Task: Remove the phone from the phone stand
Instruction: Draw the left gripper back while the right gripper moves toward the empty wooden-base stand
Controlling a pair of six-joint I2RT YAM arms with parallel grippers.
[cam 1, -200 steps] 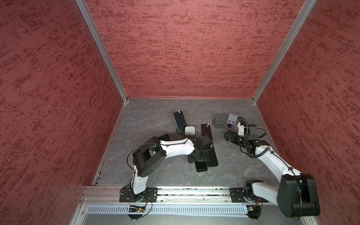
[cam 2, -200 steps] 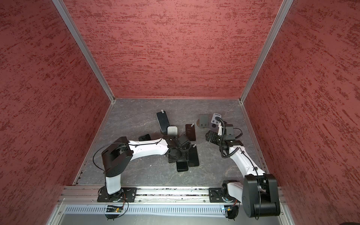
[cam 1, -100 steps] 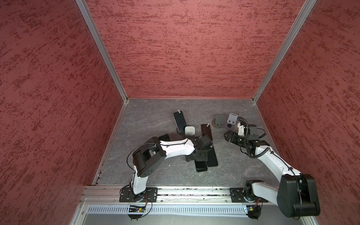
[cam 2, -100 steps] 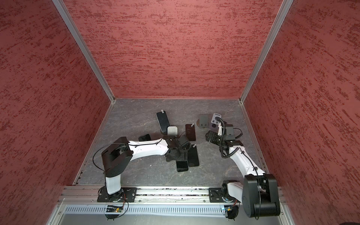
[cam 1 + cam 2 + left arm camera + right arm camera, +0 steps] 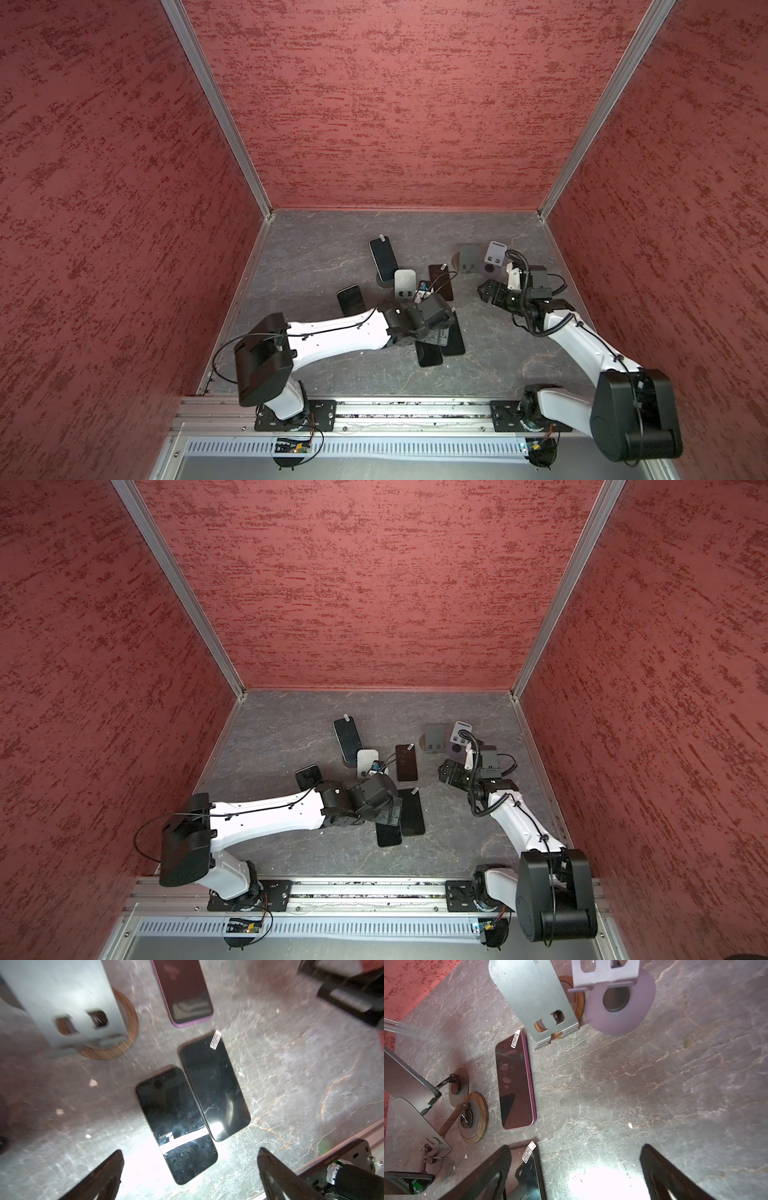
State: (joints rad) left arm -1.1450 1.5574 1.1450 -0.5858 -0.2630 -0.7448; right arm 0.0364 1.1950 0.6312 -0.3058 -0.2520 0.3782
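Note:
A black phone (image 5: 383,257) (image 5: 348,737) leans on a phone stand at the back, seen edge-on in the right wrist view (image 5: 406,1080). Two black phones (image 5: 176,1122) (image 5: 216,1088) lie flat side by side on the floor. My left gripper (image 5: 190,1150) (image 5: 438,334) hovers open just above the nearer one, its fingers (image 5: 104,1176) clear of it. My right gripper (image 5: 575,1147) (image 5: 484,291) is open over bare floor, holding nothing. A purple phone (image 5: 515,1082) (image 5: 441,282) lies flat between the arms.
An empty silver stand (image 5: 404,282) on a wooden base (image 5: 473,1118) stands mid-floor. A grey stand (image 5: 469,259) and a purple stand (image 5: 494,259) stand at the back right. Another black phone (image 5: 351,300) sits left of the arm. Red walls (image 5: 395,104) enclose the floor.
My left gripper's jaws have spread wide, and the black phone beneath them now lies free on the floor beside the other one. The right arm has not moved.

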